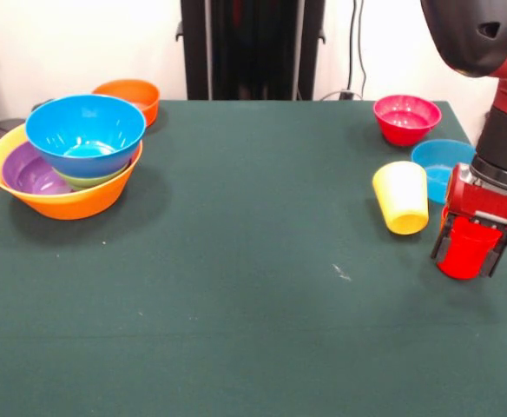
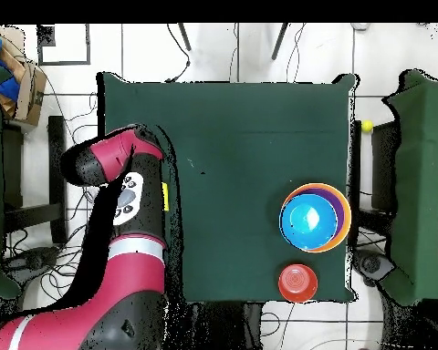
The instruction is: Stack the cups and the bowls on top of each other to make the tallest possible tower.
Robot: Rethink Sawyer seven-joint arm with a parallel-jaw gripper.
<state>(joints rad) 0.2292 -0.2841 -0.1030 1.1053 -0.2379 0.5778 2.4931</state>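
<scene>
- Glossy plastic all round on the dark green felt-like table [image 1: 236, 287]: the tower [image 1: 67, 161] stands by the left edge in the front view, a large yellow-orange bowl [image 1: 67, 201] at its base, a purple bowl [image 1: 29, 172] inside it, a green rim [image 1: 93, 180] peeking out, and a blue bowl [image 1: 85, 133] tilted on top, mouths up.
- Overhead, that pile [image 2: 315, 217] sits close to the table's right edge, with the small orange bowl [image 2: 297, 283] near the corner beside it.
- Gripper [image 1: 471, 252] is down near the right edge in the front view, its black fingers [image 1: 443, 239] closed on either side of the red cup [image 1: 467, 248]; the cup stands with its long axis vertical. Whether it touches the cloth I cannot tell.
- Yellow cup [image 1: 402, 197], smooth and tapered, is just beside it, tipped over with its mouth toward the far side.
- Second blue bowl [image 1: 441, 167] and the pink-red bowl [image 1: 406, 118] sit behind, toward the far right corner.
- Whole middle and near side of the table lie open.
</scene>
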